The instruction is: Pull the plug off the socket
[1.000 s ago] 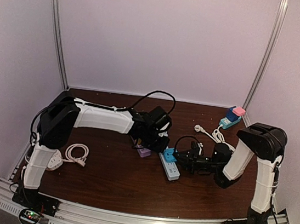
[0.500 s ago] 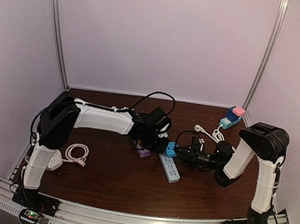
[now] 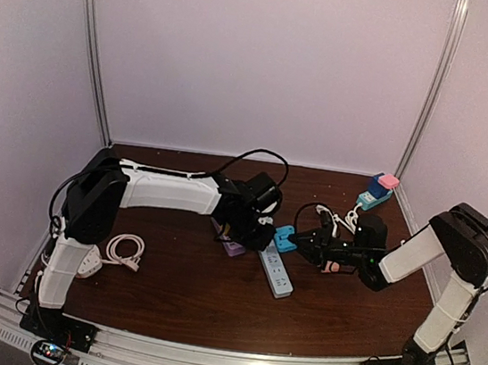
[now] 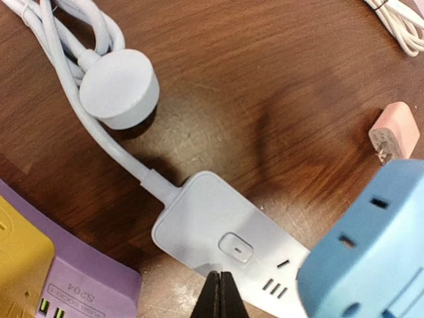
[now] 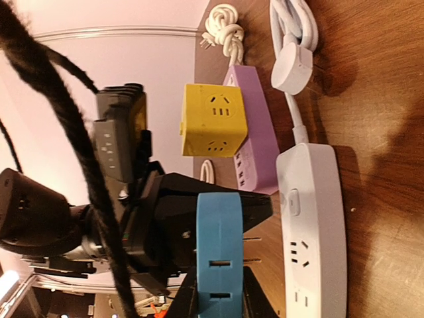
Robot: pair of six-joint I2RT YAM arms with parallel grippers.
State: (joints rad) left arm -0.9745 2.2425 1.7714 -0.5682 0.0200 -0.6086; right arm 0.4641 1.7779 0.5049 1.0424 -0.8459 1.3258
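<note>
The white socket strip [image 3: 275, 274] lies flat mid-table, also in the left wrist view [image 4: 222, 228] and the right wrist view [image 5: 311, 225]. My right gripper [image 3: 302, 242] [image 5: 219, 295] is shut on the blue plug [image 3: 284, 238] [image 5: 218, 255] and holds it in the air beside the strip. The plug's metal prongs [image 5: 252, 248] are bare and clear of the strip's holes. My left gripper [image 3: 258, 236] [image 4: 220, 295] is shut, with its tips down at the strip's switch end. The blue plug [image 4: 368, 248] hangs close to its right.
A purple strip [image 3: 234, 247] with a yellow cube [image 5: 213, 120] on it lies beside the left gripper. The white strip's round plug and coiled cord [image 4: 119, 86] lie behind it. A small pink adapter [image 4: 394, 132], a cable coil [image 3: 340, 219], stacked adapters [image 3: 378, 191] and another white cord [image 3: 124, 249] lie around.
My right gripper has lifted the blue plug out of the white strip and drawn it back and to the right. The left gripper and the strip have stayed in place.
</note>
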